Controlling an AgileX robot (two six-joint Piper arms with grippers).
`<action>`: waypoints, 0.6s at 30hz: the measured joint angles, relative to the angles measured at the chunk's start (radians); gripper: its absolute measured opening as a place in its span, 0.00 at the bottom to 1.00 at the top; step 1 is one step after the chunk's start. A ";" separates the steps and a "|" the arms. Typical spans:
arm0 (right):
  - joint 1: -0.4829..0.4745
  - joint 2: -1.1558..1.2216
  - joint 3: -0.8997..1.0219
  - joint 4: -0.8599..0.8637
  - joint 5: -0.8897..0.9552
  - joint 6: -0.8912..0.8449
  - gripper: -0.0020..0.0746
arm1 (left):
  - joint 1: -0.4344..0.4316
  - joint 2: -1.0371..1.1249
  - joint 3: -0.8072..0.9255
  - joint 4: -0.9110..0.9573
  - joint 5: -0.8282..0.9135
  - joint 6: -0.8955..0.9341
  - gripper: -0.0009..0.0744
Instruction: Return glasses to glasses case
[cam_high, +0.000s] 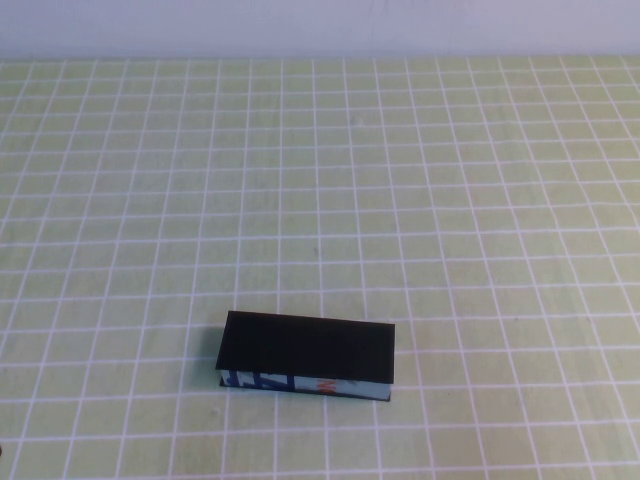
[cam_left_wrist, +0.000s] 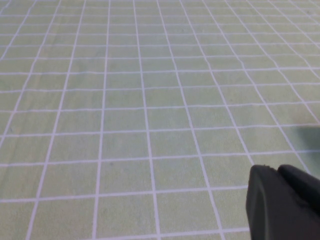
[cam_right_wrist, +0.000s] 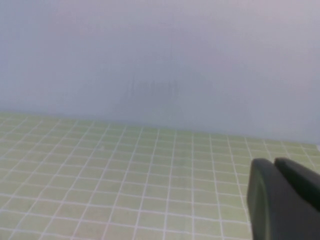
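The glasses case (cam_high: 308, 350) lies in the near middle of the green checked table in the high view. Its black lid is down, and its near side shows blue, white and orange print. The glasses are out of view in every frame. Neither arm shows in the high view. My left gripper (cam_left_wrist: 276, 171) is seen only in the left wrist view, with its two dark fingers pressed together, empty, above bare checked cloth. My right gripper (cam_right_wrist: 273, 162) is seen only in the right wrist view, with its fingers together, empty, facing the far table edge and the wall.
The green checked tablecloth (cam_high: 320, 180) covers the whole table. A pale wall (cam_right_wrist: 160, 60) rises behind its far edge. Nothing else stands on the cloth besides the case.
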 joint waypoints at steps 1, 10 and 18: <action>-0.002 -0.005 0.013 0.016 -0.013 0.000 0.00 | 0.000 0.000 0.000 0.000 0.000 0.000 0.01; -0.005 -0.011 0.318 0.204 -0.288 0.000 0.00 | 0.000 0.000 0.000 0.000 0.000 0.000 0.01; -0.008 -0.015 0.477 0.210 -0.273 0.000 0.00 | 0.002 0.000 0.000 0.000 0.000 0.000 0.01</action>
